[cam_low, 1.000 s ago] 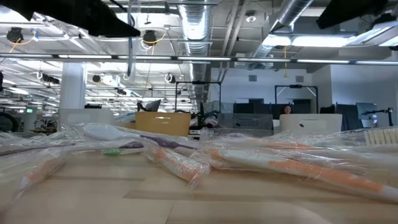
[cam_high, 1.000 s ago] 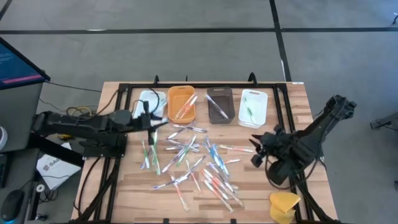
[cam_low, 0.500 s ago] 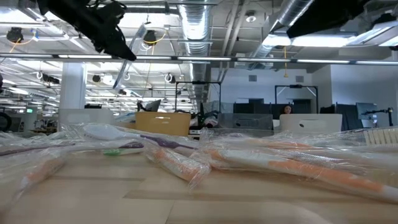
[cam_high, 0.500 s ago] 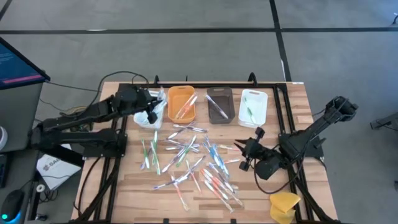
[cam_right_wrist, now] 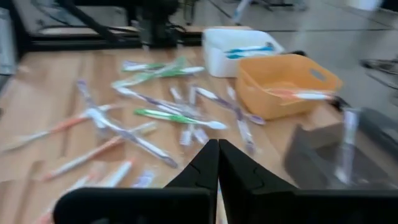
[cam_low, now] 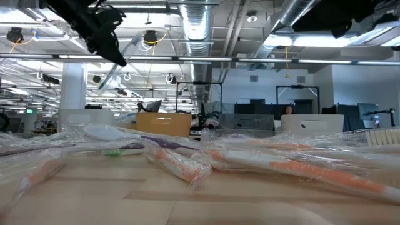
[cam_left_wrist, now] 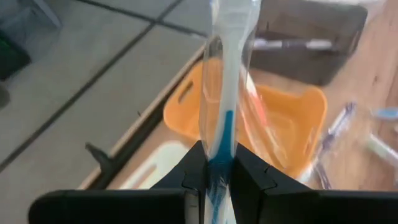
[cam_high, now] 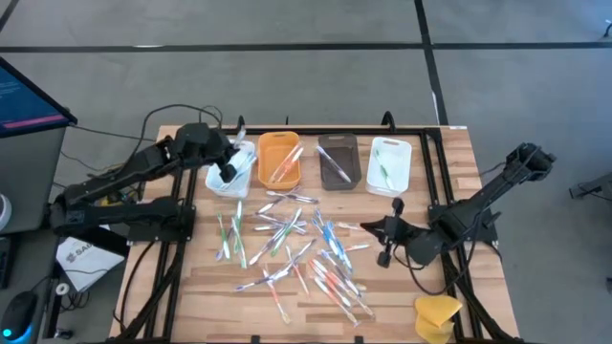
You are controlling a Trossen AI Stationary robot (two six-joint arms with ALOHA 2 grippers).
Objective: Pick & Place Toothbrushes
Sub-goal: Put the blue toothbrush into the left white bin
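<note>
Blue-handled and wrapped, a toothbrush (cam_left_wrist: 222, 112) is clamped by the left end effector (cam_left_wrist: 216, 176) above the white tray (cam_high: 232, 168) at the counter's far left, its long axis extending straight out past the fingertips. The right end effector (cam_right_wrist: 217, 163) is held closed over the scattered toothbrushes (cam_high: 287, 244).

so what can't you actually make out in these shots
- Left gripper, shut on a blue toothbrush: the brush head is cut off by the left wrist view's edge.
- White tray under that gripper: the arm covers much of it in the high view, so its contents are unclear.
- Right gripper, shut: nothing shows between its jaws, but the toothbrushes beyond are blurred.
- Low view: wrapped brushes block the lower parts of the trays.
</note>
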